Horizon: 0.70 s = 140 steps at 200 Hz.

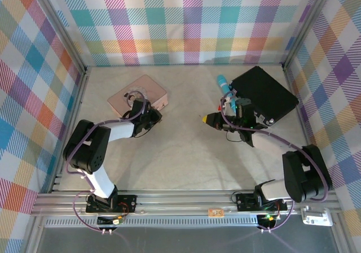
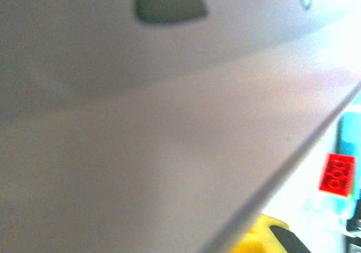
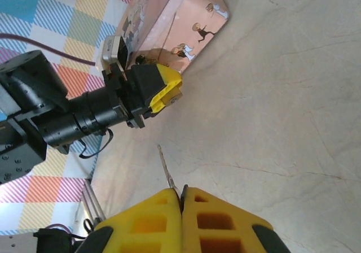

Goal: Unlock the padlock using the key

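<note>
My right gripper (image 3: 182,196) hangs above the bare middle of the table, its yellow fingers pressed together on the key (image 3: 168,171). The key's thin blade sticks out past the tips toward the left arm. From above, that gripper (image 1: 210,118) points left. My left gripper (image 3: 172,92) lies low against the near corner of the pink tin (image 3: 175,21). Its yellow fingers are drawn together on a tiny brass-coloured piece at their tips, the padlock (image 3: 177,98) as far as I can tell. In the left wrist view the tin's blurred side (image 2: 141,151) hides the tips, and one yellow finger (image 2: 259,237) peeks out below.
The pink tin (image 1: 140,96) sits at the back left. A black box (image 1: 264,93) lies at the back right with a teal cylinder (image 1: 224,84) beside it. A small red piece (image 2: 337,175) shows near them. Plaid walls close in the table on three sides.
</note>
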Motion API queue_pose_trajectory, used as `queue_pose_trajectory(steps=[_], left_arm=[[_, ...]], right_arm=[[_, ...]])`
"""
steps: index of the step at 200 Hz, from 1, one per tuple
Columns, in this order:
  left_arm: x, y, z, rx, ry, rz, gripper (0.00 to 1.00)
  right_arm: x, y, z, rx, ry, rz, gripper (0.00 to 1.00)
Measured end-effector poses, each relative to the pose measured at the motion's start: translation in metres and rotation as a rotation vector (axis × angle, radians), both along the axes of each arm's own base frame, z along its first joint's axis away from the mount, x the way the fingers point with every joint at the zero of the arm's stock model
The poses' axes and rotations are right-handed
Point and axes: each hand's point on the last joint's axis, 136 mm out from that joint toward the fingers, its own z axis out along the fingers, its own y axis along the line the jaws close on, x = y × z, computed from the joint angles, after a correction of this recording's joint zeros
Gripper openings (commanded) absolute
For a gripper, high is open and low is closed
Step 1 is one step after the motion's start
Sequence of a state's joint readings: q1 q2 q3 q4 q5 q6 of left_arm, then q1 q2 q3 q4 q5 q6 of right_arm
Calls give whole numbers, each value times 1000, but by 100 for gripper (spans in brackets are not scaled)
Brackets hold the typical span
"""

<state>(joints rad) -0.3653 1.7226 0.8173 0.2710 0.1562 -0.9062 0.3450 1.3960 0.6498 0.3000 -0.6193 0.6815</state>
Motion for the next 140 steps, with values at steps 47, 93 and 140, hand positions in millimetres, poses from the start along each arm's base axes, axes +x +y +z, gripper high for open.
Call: queue_pose_trajectory(steps=[47,93,140], left_arm=[[3,-37,28,-165,-81,-22,0],[3,-62,56,-312,-156,-52,0],[0,-69,70,-395,-204,-75,0]], right_arm=[[-16,35,-19,38,69,69,0],[-26,67,-37,83,130,121,0],[-21,78,-39,120,148,122,0]])
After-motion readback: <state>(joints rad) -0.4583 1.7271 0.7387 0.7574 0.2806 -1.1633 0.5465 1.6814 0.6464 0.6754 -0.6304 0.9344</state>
